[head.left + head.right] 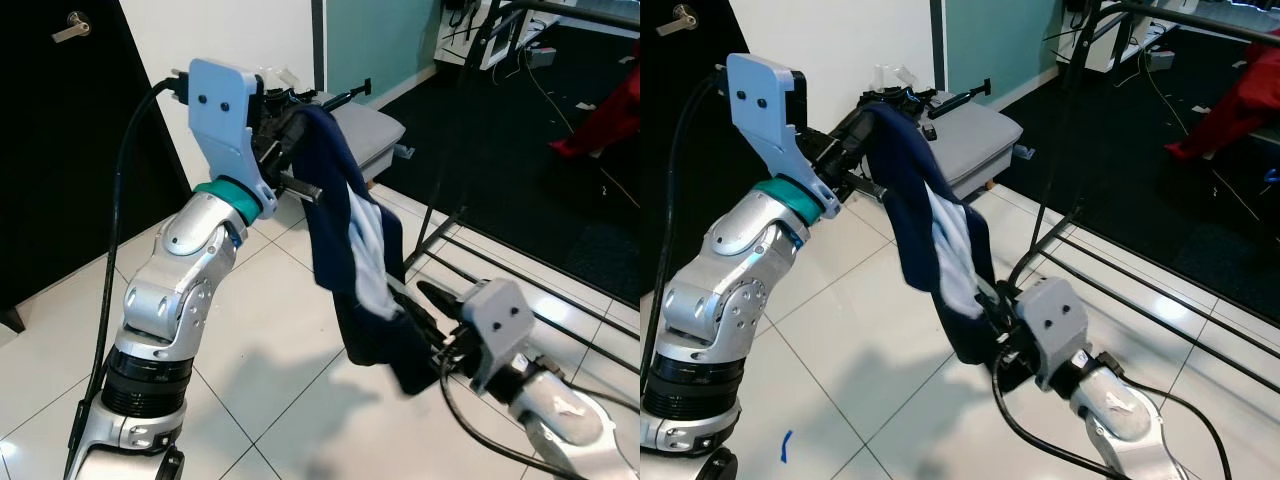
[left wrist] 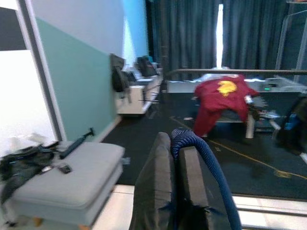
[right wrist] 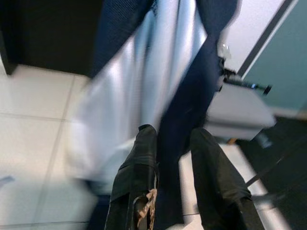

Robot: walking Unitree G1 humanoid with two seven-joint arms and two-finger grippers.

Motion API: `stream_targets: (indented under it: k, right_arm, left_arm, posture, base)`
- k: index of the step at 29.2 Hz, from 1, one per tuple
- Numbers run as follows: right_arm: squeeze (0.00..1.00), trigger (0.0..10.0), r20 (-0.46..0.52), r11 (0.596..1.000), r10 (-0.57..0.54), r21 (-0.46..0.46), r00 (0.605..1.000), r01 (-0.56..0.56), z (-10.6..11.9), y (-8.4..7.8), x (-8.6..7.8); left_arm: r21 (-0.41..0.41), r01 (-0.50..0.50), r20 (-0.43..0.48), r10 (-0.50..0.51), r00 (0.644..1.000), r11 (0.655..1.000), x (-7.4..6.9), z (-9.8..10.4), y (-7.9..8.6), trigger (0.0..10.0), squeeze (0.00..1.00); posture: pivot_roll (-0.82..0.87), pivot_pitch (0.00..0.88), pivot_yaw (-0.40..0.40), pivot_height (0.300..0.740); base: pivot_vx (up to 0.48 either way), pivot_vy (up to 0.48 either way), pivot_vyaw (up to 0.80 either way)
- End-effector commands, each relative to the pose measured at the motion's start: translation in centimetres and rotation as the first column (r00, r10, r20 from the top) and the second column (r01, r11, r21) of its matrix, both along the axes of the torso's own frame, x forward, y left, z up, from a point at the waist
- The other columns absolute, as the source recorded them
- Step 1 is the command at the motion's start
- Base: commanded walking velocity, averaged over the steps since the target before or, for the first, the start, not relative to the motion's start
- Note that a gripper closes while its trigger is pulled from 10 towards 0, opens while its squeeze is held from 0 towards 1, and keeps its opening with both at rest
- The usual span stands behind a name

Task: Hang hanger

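**Navy garment hanging between the two tools**

At the upper centre of the left eye view, the left tool point(image 1: 283, 140) is raised high on its silver arm; its black fingers point(image 2: 156, 187) are pressed together on the top of a navy garment point(image 1: 345, 235), and in the left wrist view a blue padded loop point(image 2: 204, 153) curves over those fingers; whether this loop is the hanger itself, I cannot tell. From there the garment hangs down diagonally toward the lower right of the frame; it is dark blue with a pale light-blue and white inner part point(image 1: 372, 260). At the lower right, the right tool point(image 1: 432, 322) meets the lower part of the cloth; in the right wrist view its two fingers point(image 3: 139, 182) stand a little apart with a dark fold of the garment between them, but it is not pinching the fabric.

Behind the garment, at the top centre, a grey padded ottoman point(image 1: 370, 135) stands on the white tiled floor point(image 1: 260, 350) with small dark objects on it; a black metal clothes rack point(image 1: 470, 150) stands at the right over a dark carpet; a red garment point(image 1: 600, 120) lies at the far right edge; a black door point(image 1: 60, 120) fills the upper left.
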State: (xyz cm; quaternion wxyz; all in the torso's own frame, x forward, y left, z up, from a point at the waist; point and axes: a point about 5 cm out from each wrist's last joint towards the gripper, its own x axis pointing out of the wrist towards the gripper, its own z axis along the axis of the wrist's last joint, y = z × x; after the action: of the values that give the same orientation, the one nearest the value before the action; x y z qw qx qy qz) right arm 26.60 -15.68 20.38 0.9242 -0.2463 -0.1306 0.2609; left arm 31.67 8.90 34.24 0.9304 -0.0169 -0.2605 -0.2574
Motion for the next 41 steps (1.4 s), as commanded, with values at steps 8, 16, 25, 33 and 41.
stream_targets:
  k: [8, 16, 25, 33, 41]
  right_arm:
    - [0.0, 10.0, -0.07, 0.991, 0.134, -0.016, 0.989, -0.135, -1.9, 2.7, -0.2]
    - [0.0, 10.0, -0.067, 0.986, 0.166, 0.043, 0.984, -0.164, -2.4, 4.6, 0.0]
    - [0.0, 10.0, -0.04, 0.984, 0.166, 0.078, 0.985, -0.163, -2.7, 6.0, -0.2]
    - [0.0, 10.0, 0.167, 0.994, -0.092, 0.066, 0.982, 0.082, 0.2, 2.7, 0.8]
    - [0.0, 10.0, 0.116, 0.993, 0.085, 0.07, 0.99, -0.094, 0.4, 5.4, -0.6]
  left_arm:
    - [-0.005, 0.031, 0.036, -0.031, 0.999, 1.0, -1.1, 1.0, 0.0, 0.0, 0.0]
    - [0.003, 0.032, 0.036, -0.032, 0.999, 0.999, -1.2, 1.0, 0.2, 0.0, 0.0]
    - [0.013, 0.026, 0.033, -0.027, 0.999, 1.0, -1.1, 0.8, 0.4, 0.0, 0.0]
    - [0.044, -0.02, -0.008, 0.021, 1.0, 0.999, -0.4, -0.2, 0.0, 0.0, 0.0]
    - [0.166, -0.291, -0.169, 0.317, 0.933, 0.942, 2.5, -3.2, 1.1, 0.0, 0.0]
  posture:
    - [-0.27, 0.154, 0.16, 0.74]
    - [-0.26, 0.148, 0.163, 0.74]
    - [-0.27, 0.145, 0.164, 0.74]
    - [-0.28, 0.151, 0.166, 0.74]
    - [-0.27, 0.154, 0.167, 0.74]
  base:
    - [0.0, 0.0, 0.0]
    - [0.0, 0.0, 0.0]
    - [0.0, 0.0, 0.0]
    - [0.0, 0.0, 0.0]
    - [0.0, 0.0, 0.0]
